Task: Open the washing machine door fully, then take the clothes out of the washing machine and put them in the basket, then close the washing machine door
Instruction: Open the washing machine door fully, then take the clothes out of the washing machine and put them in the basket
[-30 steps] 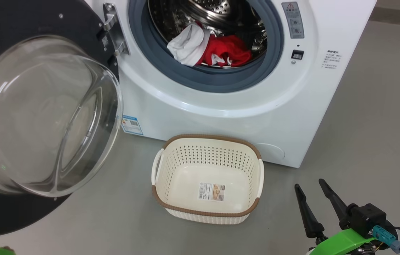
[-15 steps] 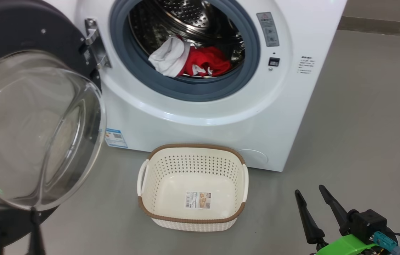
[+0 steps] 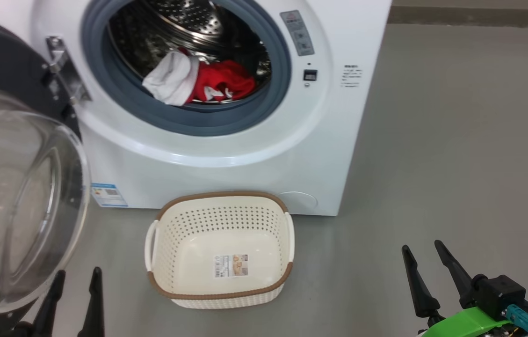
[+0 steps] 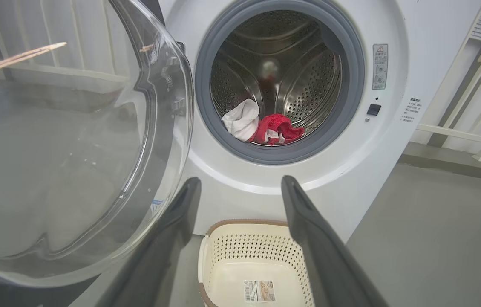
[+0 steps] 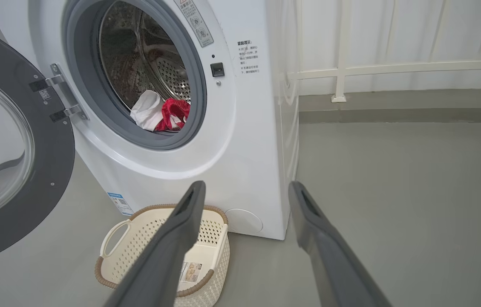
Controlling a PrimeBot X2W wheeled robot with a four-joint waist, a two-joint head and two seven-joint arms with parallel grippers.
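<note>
The white washing machine (image 3: 226,164) stands with its round door (image 3: 11,196) swung wide to the left, glass bowl bulging outward. Red and white clothes (image 3: 198,84) lie at the front of the steel drum, and show as clothes (image 4: 261,125) and clothes (image 5: 159,113) in the wrist views. The cream basket (image 3: 219,295) sits empty on the floor before the machine. My left gripper (image 3: 77,274) is open at the lower left, below the door, holding nothing. Open as well, my right gripper (image 3: 423,249) hangs at the lower right, away from the machine.
Grey floor (image 3: 455,140) stretches open to the right of the machine. White railings (image 5: 393,68) run along the back wall. The open door (image 4: 74,140) fills the space on the left, close beside my left gripper (image 4: 240,183).
The head camera has swung right, shifting the machine and basket leftward in the picture. My left gripper's fingers have come into view, now open below the door. Clothes and basket lie unchanged.
</note>
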